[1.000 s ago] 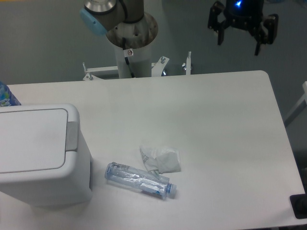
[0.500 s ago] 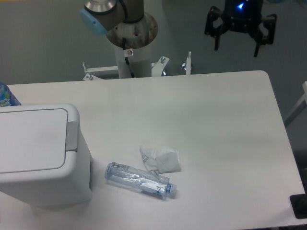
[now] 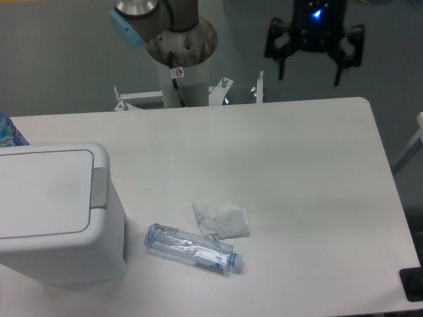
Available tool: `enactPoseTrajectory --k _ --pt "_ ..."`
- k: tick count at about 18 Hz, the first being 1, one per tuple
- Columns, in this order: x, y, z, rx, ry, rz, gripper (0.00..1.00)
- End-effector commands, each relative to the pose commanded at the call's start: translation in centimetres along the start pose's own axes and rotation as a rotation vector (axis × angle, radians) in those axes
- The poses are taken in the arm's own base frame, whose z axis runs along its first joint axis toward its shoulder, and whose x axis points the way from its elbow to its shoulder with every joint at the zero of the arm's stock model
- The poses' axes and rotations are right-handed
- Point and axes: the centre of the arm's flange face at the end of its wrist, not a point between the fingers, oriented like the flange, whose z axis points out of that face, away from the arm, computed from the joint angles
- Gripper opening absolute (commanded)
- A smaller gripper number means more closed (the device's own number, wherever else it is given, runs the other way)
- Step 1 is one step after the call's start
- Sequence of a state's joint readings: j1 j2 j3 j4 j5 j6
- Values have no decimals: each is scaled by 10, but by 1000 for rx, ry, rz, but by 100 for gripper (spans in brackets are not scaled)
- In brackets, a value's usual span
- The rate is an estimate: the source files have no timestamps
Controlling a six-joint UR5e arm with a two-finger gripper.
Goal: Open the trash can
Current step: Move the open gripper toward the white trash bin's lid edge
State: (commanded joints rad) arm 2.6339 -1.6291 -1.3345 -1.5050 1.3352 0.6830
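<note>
The gripper (image 3: 310,71) hangs with jaws spread and empty beyond the table's (image 3: 297,165) far edge, having drifted leftward. Well below-left of it sits the trash can (image 3: 56,211), lid closed; crushed bottle (image 3: 193,247) and crumpled paper (image 3: 223,219) unmoved.
</note>
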Motion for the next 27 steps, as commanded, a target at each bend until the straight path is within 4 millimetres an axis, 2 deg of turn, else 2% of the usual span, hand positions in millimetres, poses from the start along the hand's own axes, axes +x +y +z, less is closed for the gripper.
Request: enactPoseTrajectory --k 4,10,14,16,18,27 --pt "17 -8 6 99 155 -145 100" --pt "64 -27 24 114 223 -124 100" --pt "97 -39 51 185 205 -72 100" --pt "108 -35 67 187 210 -61 100" --pt "120 -37 74 178 223 -69 100" --pt "146 -64 100 173 259 -220 100"
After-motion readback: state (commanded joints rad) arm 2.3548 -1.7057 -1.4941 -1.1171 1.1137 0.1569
